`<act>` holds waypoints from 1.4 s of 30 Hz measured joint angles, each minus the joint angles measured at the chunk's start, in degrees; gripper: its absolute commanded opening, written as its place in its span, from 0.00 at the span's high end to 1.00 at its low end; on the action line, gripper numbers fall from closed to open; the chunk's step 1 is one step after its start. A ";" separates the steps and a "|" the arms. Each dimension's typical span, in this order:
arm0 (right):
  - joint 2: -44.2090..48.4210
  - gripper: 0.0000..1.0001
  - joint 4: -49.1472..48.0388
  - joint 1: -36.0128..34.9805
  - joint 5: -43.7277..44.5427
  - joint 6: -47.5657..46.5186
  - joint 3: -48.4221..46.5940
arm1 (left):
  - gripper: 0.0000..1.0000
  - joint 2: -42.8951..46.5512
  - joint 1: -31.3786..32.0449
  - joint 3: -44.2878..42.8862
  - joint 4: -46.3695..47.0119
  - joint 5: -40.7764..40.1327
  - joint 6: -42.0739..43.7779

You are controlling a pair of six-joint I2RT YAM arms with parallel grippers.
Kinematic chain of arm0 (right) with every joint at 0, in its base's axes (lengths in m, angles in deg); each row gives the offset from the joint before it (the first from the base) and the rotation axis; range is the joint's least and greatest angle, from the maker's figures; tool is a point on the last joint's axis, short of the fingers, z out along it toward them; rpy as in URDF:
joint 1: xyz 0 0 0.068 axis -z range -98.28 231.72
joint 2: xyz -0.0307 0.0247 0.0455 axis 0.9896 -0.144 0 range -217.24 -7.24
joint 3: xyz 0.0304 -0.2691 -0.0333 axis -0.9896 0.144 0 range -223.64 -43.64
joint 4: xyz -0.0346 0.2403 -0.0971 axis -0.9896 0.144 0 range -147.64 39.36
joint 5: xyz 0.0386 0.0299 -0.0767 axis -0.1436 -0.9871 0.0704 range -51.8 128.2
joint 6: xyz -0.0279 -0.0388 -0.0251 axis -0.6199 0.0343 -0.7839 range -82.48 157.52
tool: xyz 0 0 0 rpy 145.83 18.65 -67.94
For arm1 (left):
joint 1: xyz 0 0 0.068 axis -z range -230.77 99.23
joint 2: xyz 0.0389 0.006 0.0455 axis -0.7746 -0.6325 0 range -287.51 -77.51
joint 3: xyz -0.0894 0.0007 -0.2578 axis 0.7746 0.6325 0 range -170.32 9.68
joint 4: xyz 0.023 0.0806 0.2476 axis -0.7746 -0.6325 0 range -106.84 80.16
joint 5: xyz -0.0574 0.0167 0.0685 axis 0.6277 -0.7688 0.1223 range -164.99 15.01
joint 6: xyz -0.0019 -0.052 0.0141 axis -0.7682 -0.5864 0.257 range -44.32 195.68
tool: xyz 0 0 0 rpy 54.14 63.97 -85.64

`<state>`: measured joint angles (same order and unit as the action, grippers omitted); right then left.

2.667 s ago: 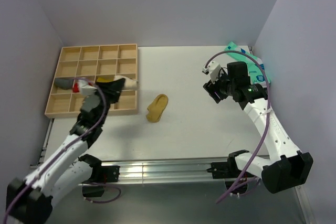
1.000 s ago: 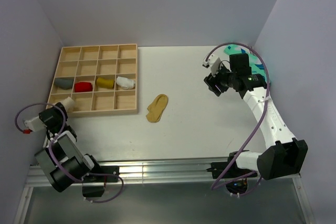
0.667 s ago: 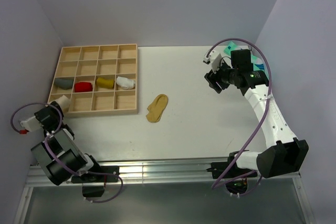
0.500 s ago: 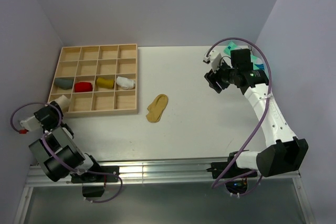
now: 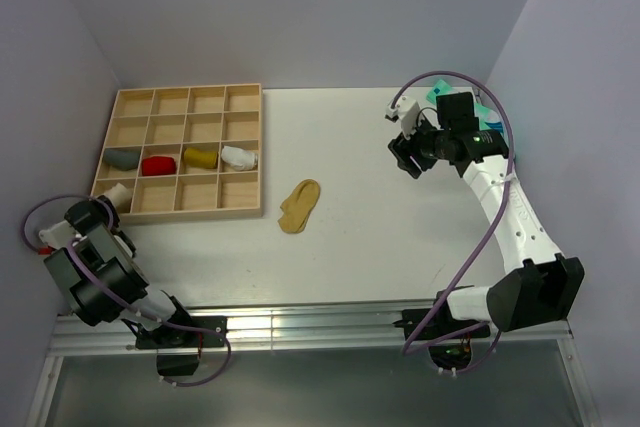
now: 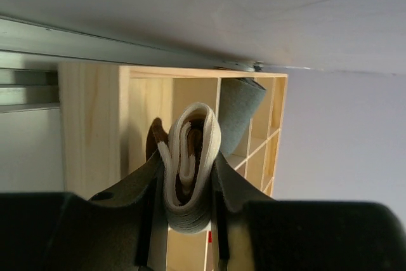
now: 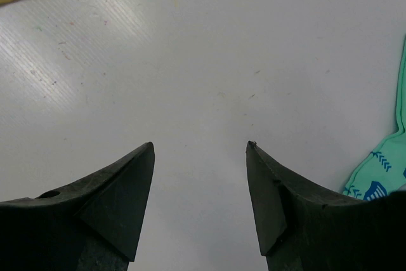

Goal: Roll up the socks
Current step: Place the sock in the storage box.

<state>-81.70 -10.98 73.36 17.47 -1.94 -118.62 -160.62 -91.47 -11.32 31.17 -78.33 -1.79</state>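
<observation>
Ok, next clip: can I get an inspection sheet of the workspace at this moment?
Surface: white table, faint scuffs.
Job's things: yellow sock flat mid-table; teal sock at the far right corner; grey roll, red roll, mustard roll and white roll in one row of the tray.
Clutter: nothing seen.
Tools: left tool shut on a beige roll at the tray's near-left corner; right tool open, empty, above the table.
Cables: purple cable loops over the right arm, another by the left.
Surroundings: pale walls; metal rail at the near edge.
</observation>
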 measured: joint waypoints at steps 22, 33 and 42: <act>-1.05 0.33 0.11 0.00 0.20 -0.09 0.04 | 0.96 -5.16 4.57 -11.19 -20.00 -7.21 -5.35; -1.05 0.33 0.09 0.00 0.37 -0.48 0.11 | 0.52 -5.88 5.35 -14.40 -24.94 -8.17 -7.48; -1.18 0.34 0.11 0.00 0.59 -0.48 0.13 | 0.40 -5.64 5.86 -18.53 -31.82 -8.55 -7.48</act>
<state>-82.88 -10.87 73.36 18.06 -2.42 -118.49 -166.26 -85.62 -29.85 -0.65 -86.87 -9.27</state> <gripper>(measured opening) 0.667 0.585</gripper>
